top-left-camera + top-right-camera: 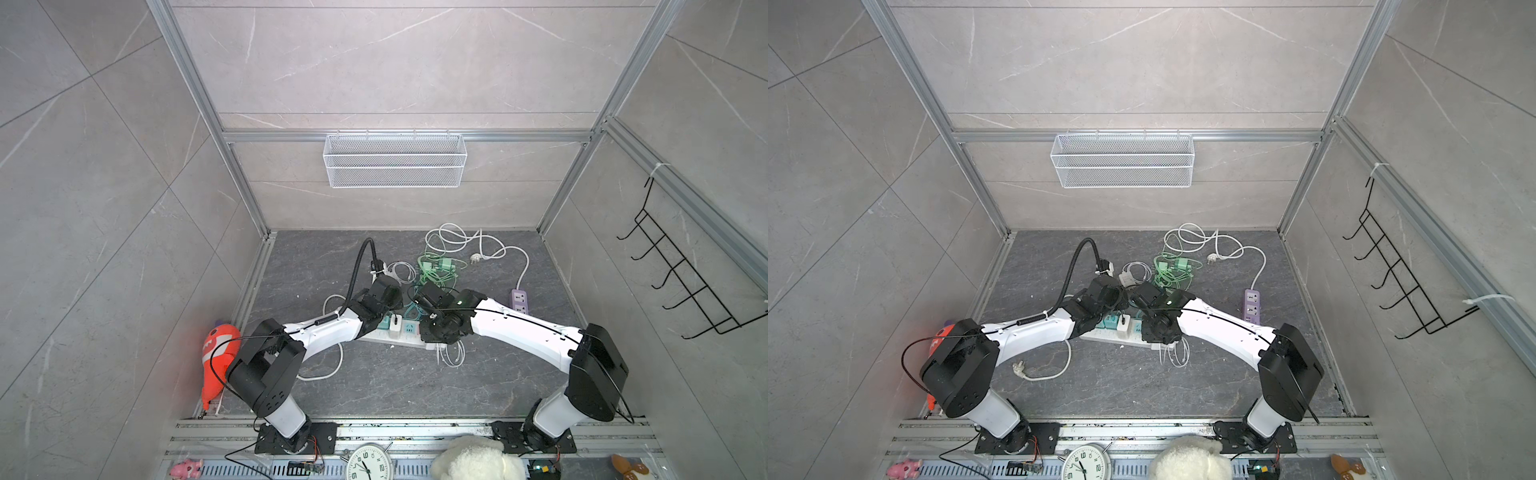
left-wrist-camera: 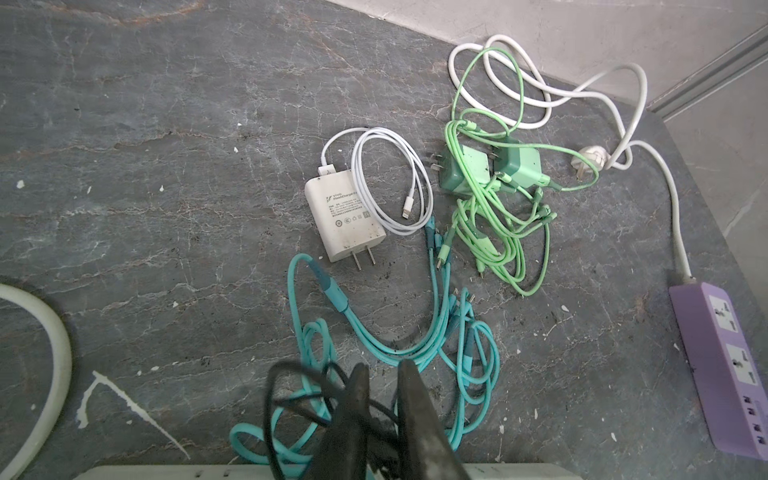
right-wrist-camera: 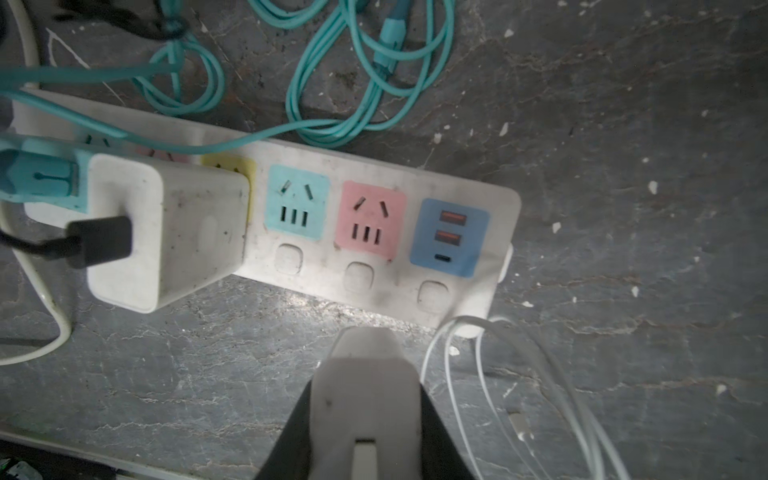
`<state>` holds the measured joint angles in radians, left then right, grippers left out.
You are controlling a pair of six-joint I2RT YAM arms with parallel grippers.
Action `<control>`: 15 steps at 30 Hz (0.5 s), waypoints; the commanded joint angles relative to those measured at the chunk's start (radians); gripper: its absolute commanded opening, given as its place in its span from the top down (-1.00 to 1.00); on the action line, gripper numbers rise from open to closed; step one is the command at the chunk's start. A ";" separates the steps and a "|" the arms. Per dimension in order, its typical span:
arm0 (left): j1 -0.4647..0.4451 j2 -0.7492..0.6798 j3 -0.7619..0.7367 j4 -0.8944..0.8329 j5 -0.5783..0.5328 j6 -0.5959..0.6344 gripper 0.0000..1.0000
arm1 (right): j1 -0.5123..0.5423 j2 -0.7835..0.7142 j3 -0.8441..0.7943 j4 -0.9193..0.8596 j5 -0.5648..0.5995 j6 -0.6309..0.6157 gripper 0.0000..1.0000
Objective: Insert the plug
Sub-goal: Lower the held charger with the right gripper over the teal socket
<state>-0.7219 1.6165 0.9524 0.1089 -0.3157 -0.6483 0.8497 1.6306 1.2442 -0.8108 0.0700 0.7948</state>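
Observation:
A white power strip (image 3: 374, 286) with coloured sockets lies on the dark floor, seen in both top views (image 1: 401, 340) (image 1: 1113, 337). A white charger (image 3: 166, 232) with a black cable stands plugged into it, beside a teal plug (image 3: 41, 178). The teal socket (image 3: 296, 208) and pink socket (image 3: 372, 220) are free. My right gripper (image 3: 365, 395) is shut on a white plug (image 3: 365, 374), held just off the strip's near edge, level with the pink socket. My left gripper (image 2: 384, 365) hovers at the strip's far edge, its fingers slightly apart, with the black cable looped around them.
Behind the strip lie teal cables (image 2: 415, 345), a loose white charger (image 2: 345, 220), green chargers with green cords (image 2: 490, 170) and a purple power strip (image 2: 727, 365). A thin white cable (image 3: 498, 395) trails from the held plug. A wire basket (image 1: 395, 160) hangs on the back wall.

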 commanded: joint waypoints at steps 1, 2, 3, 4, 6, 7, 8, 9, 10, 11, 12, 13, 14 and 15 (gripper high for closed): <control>0.016 -0.007 -0.014 0.037 0.033 -0.026 0.55 | 0.023 0.028 0.040 0.020 0.052 0.066 0.96; 0.018 -0.009 -0.019 0.043 0.038 -0.027 0.50 | 0.026 0.030 0.042 0.024 0.063 0.079 0.96; 0.018 -0.011 -0.023 0.047 0.041 -0.027 0.43 | 0.029 0.033 0.041 0.030 0.070 0.087 0.96; 0.021 -0.016 -0.026 0.047 0.044 -0.028 0.33 | 0.030 0.036 0.041 0.037 0.074 0.097 0.96; 0.023 -0.028 -0.032 0.047 0.046 -0.027 0.11 | 0.031 0.044 0.041 0.049 0.083 0.111 0.96; 0.023 -0.036 -0.034 0.045 0.050 -0.025 0.04 | 0.032 0.049 0.041 0.055 0.086 0.119 0.96; 0.022 -0.046 -0.036 0.042 0.052 -0.023 -0.01 | 0.030 0.053 0.043 0.063 0.089 0.126 0.96; 0.023 -0.055 -0.039 0.040 0.052 -0.022 -0.04 | 0.033 0.056 0.044 0.067 0.092 0.130 0.96; 0.021 -0.063 -0.043 0.039 0.052 -0.022 -0.07 | 0.033 0.061 0.046 0.072 0.096 0.133 0.96; 0.023 -0.071 -0.047 0.039 0.052 -0.020 -0.13 | 0.035 0.067 0.055 0.071 0.100 0.137 0.95; 0.022 -0.079 -0.050 0.038 0.052 -0.019 -0.18 | 0.037 0.073 0.065 0.066 0.108 0.139 0.95; 0.022 -0.085 -0.056 0.038 0.049 -0.019 -0.20 | 0.039 0.082 0.077 0.061 0.112 0.138 0.95; 0.022 -0.092 -0.061 0.042 0.048 -0.020 -0.20 | 0.039 0.091 0.088 0.059 0.113 0.138 0.95; 0.023 -0.097 -0.063 0.039 0.048 -0.019 -0.21 | 0.041 0.098 0.097 0.060 0.113 0.138 0.95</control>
<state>-0.7059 1.5711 0.8967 0.1287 -0.2626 -0.6666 0.8787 1.7046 1.2968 -0.7593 0.1478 0.9070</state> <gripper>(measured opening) 0.601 0.293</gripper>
